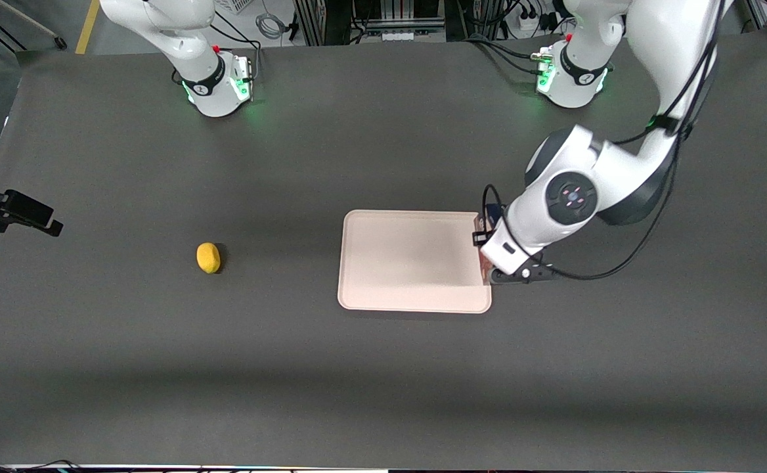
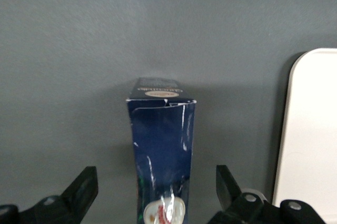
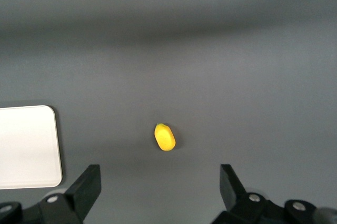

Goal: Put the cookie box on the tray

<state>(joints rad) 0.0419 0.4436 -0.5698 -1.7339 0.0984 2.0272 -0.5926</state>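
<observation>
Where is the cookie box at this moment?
The cookie box stands on the dark table beside the tray, not on it, between the open jaws of the gripper.

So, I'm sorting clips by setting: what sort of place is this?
Likely a robotics lab: two arms bolted to a dark-covered table, equipment racks and cables at its edge. The gripper straddles the cookie box beside the tray.

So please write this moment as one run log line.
end effector: open, around box | box: on table beside tray, not gripped | tray: holds nothing | step: grasp pending
</observation>
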